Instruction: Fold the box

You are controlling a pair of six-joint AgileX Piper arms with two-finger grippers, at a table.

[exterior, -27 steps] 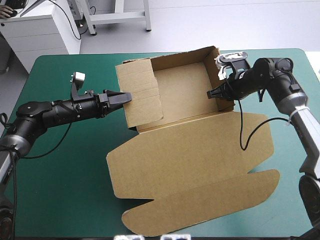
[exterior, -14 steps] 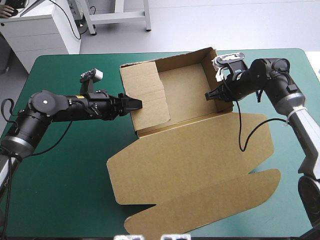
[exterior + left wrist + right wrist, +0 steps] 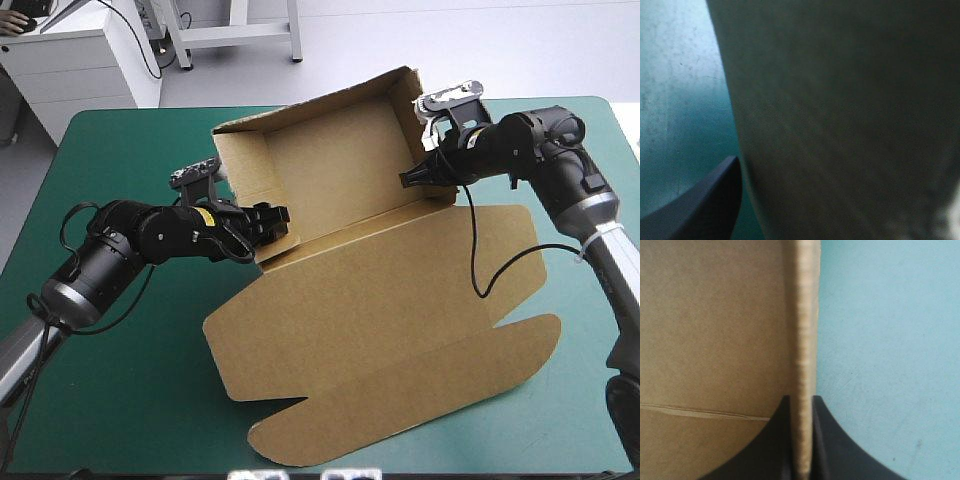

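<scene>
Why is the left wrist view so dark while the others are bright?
Left wrist view: the box fills most of it from close by, its face in shadow. Right wrist view: the right gripper pinches a well-lit board edge; the teal-green cover is bright. High view: uneven light, glare on the table's right side.

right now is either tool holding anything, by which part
Right tool pinches the box by its right wall's edge; left tool open at the left wall.

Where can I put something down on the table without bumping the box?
The table is bare at its near left corner, beside the box, and its far left corner. The middle is crowded with the open box and its flaps.
</scene>
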